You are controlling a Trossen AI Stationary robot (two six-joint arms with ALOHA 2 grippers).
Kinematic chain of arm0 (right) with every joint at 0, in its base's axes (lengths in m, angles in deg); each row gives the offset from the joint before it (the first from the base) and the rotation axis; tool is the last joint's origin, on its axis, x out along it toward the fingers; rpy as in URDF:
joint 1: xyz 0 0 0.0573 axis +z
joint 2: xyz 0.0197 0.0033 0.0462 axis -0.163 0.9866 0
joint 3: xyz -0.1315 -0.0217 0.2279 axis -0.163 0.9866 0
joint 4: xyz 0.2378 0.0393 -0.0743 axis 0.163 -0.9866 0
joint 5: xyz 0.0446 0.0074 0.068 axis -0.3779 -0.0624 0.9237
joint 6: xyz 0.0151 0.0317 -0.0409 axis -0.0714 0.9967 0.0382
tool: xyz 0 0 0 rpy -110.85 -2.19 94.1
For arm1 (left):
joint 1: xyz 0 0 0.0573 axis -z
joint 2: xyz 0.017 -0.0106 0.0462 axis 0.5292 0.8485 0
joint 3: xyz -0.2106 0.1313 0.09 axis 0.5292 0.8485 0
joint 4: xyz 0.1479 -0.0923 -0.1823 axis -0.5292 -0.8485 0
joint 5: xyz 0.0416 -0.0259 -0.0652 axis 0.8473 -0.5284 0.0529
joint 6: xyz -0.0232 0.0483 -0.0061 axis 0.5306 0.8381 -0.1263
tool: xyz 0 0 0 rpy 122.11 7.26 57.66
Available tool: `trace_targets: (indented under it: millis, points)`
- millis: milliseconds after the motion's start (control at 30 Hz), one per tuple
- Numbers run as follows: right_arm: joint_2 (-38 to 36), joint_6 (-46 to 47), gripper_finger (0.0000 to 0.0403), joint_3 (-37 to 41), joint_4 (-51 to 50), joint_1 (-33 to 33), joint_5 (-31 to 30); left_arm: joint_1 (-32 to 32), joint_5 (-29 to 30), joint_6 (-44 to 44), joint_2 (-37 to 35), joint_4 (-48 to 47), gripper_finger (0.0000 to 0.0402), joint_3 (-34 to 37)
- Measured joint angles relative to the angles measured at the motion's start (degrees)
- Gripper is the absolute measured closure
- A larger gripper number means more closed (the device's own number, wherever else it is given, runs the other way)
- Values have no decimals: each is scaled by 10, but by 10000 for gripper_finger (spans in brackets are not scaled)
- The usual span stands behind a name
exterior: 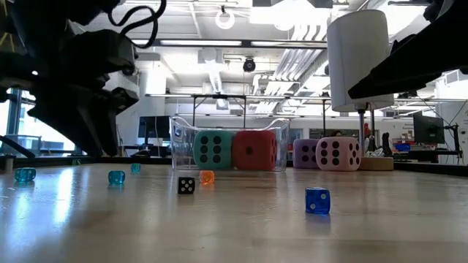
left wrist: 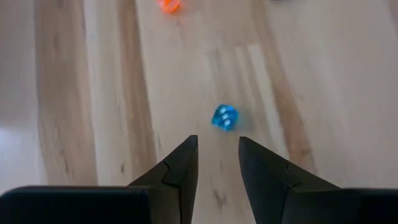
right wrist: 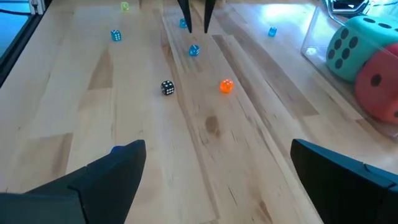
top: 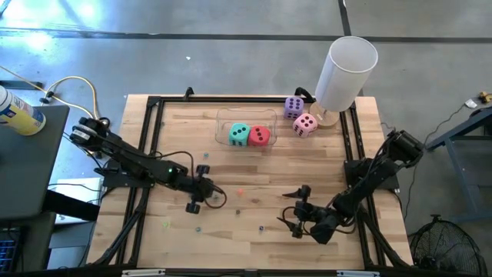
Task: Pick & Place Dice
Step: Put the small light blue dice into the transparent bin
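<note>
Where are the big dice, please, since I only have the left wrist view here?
Observer: The teal die and red die sit inside the clear container.
Operator: And the other two?
Observer: The purple die and pink die stand outside it, beside the white cylinder.
Operator: Is the right gripper busy?
Observer: No, the right gripper is open, holding nothing, well away from the container.
</note>
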Motion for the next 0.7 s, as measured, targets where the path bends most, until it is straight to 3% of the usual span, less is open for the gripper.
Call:
trace_targets:
  millis: [200, 400, 700]
  points:
    - [0, 0, 11, 0, 0, 0, 0, 15, 45, 9, 4, 16, 287, 0]
    - [0, 0, 11, 0, 0, 0, 0, 39, 101, -4, 30, 43, 246, 0]
    - [0, 0, 11, 0, 0, 0, 0, 65, 107, -7, 40, 53, 191, 0]
